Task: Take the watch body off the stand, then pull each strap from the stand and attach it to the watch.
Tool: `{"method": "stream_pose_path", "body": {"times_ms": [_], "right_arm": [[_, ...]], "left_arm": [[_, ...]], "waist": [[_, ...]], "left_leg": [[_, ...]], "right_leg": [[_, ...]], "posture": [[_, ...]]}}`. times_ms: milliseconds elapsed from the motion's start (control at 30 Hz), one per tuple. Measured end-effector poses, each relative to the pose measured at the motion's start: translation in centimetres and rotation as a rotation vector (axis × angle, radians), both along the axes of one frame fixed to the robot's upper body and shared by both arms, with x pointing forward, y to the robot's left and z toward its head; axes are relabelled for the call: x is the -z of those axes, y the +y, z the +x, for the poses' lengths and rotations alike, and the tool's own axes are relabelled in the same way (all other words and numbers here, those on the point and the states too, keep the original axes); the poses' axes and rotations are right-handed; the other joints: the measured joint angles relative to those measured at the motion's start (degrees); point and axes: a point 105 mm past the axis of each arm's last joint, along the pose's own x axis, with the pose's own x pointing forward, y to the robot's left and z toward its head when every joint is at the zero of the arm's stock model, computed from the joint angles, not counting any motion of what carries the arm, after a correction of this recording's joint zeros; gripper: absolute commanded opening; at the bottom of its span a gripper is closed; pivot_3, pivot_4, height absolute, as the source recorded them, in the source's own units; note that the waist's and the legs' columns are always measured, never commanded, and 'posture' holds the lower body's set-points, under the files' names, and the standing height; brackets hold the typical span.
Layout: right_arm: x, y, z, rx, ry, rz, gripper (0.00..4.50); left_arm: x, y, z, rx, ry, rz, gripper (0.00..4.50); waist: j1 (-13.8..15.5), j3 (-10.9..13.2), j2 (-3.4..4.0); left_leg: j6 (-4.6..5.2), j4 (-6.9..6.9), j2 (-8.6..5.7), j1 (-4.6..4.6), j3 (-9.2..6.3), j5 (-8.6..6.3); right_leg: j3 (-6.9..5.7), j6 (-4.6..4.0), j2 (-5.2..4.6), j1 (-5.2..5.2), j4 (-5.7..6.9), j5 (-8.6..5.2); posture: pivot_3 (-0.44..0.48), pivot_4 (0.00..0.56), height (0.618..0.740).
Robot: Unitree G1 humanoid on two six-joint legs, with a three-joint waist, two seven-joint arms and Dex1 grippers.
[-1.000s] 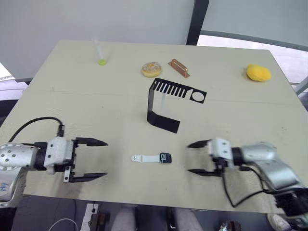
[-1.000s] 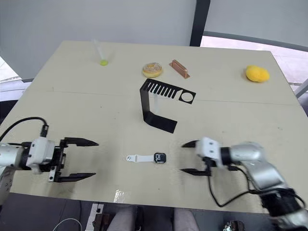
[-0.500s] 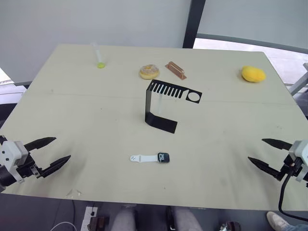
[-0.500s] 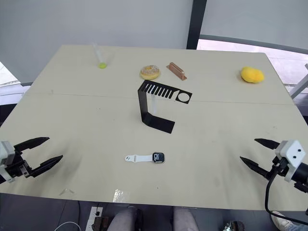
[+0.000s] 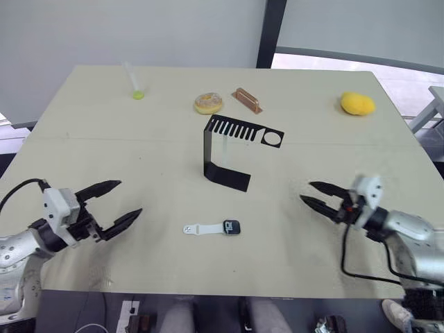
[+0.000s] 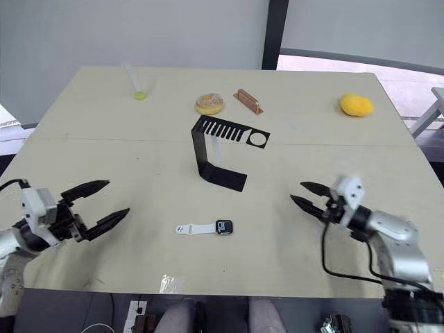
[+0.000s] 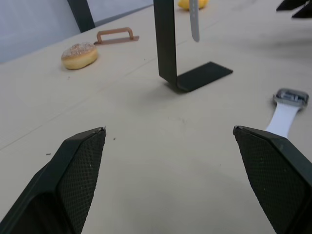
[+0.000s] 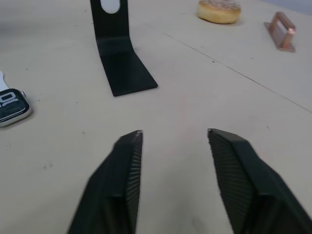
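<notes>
Watch body [image 5: 232, 227] flat on table [image 5: 139, 152], one strap [image 5: 201, 228] attached; left gripper [image 5: 116, 205], right gripper [image 5: 313, 195] both agape, empty

A pale beige table [image 5: 104, 152] carries the black stand [image 5: 225, 156]. Before the stand lies the watch body [image 5: 232, 227] with one white strap [image 5: 201, 228]; behind it, a doughnut [image 5: 208, 103], a copper handle [image 5: 246, 100], a lemon [image 5: 357, 103] and a tube [image 5: 132, 78].
</notes>
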Motion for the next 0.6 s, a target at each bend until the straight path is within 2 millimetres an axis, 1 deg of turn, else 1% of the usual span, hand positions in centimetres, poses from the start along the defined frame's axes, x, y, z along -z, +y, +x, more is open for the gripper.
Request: {"method": "stream_pose_path", "body": {"times_ms": [67, 133, 167, 200, 233, 267, 367, 467, 533, 600], "right_arm": [[0.0, 1.9, 0.9, -0.015, -0.007, 0.022, 0.03], [0.4, 4.2, 2.0, -0.043, -0.004, 0.048, 0.03], [0.5, 5.6, 2.9, -0.047, 0.0, 0.074, 0.03], [0.7, 6.6, 3.3, -0.056, 0.005, 0.088, 0.03], [0.9, 7.7, 3.9, -0.058, 0.014, 0.105, 0.03], [0.9, 8.4, 4.2, -0.06, 0.017, 0.118, 0.03], [1.1, 9.9, 5.0, -0.067, 0.026, 0.109, 0.03], [1.7, 11.3, 5.7, -0.069, 0.051, 0.106, 0.03], [2.3, 11.8, 6.5, -0.043, 0.08, 0.101, 0.03], [2.7, 12.0, 7.1, -0.023, 0.091, 0.102, 0.03]], "left_arm": [[-0.2, -1.3, 0.1, -0.008, 0.0, -0.041, 4.5], [-0.3, -3.1, 0.1, -0.015, -0.007, -0.082, 4.5], [-0.3, -4.7, 0.1, -0.007, -0.012, -0.114, 4.5], [-0.3, -6.2, 0.0, 0.013, -0.015, -0.131, 4.5], [-0.4, -7.4, 0.0, 0.014, -0.019, -0.139, 4.5], [-0.5, -8.2, 0.0, 0.014, -0.024, -0.145, 4.5], [-0.9, -9.3, 0.3, -0.039, -0.044, -0.142, 4.5], [-0.4, -10.4, 0.8, -0.072, -0.026, -0.15, 4.5], [-0.5, -11.2, 1.3, -0.084, -0.028, -0.144, 4.5], [-1.0, -12.3, 1.5, -0.079, -0.052, -0.132, 4.5]], "waist": [[0.0, 0.0, -0.01], [0.0, 0.0, -0.01], [0.0, 0.0, -0.01], [0.1, 0.0, -0.01], [0.1, 0.0, -0.02], [0.2, 0.0, -0.01], [0.1, 0.0, -0.01], [0.1, 0.0, -0.01], [0.1, 0.0, -0.01], [0.1, 0.0, -0.01]], "left_leg": [[0.0, 0.04, -0.01, -0.01, -0.01, 0.0], [0.0, 0.1, -0.03, -0.02, -0.01, 0.0], [0.0, 0.13, -0.05, -0.03, -0.01, 0.0], [0.0, 0.13, -0.06, -0.04, -0.01, 0.0], [-0.01, 0.13, -0.05, -0.04, -0.03, 0.01], [-0.02, 0.13, -0.05, -0.06, -0.03, 0.01], [-0.03, 0.14, -0.05, -0.06, -0.02, 0.02], [-0.03, 0.16, -0.05, -0.05, -0.02, 0.02], [-0.04, 0.17, -0.05, -0.06, -0.02, 0.03], [-0.04, 0.18, -0.06, -0.06, -0.02, 0.03]], "right_leg": [[0.0, 0.01, 0.0, 0.01, 0.01, 0.0], [0.02, 0.04, 0.0, 0.04, 0.0, 0.02], [0.03, 0.07, 0.0, 0.05, 0.0, 0.04], [0.03, 0.07, 0.01, 0.04, 0.01, 0.04], [0.02, 0.07, 0.04, 0.03, 0.07, 0.04], [0.01, 0.07, 0.04, 0.0, 0.09, 0.04], [0.03, 0.06, 0.08, -0.01, 0.14, 0.04], [0.02, 0.07, 0.08, 0.01, 0.15, 0.04], [0.02, 0.06, 0.09, 0.0, 0.15, 0.04], [0.02, 0.06, 0.1, 0.0, 0.34, 0.04]], "posture": [[0.0, 0.15, 0.74], [0.0, 0.15, 0.74], [0.0, 0.15, 0.74], [0.0, 0.15, 0.74], [0.0, 0.15, 0.74], [0.0, 0.15, 0.74], [0.0, 0.15, 0.74], [0.0, 0.15, 0.74], [0.0, 0.15, 0.74], [0.0, 0.15, 0.74]]}}
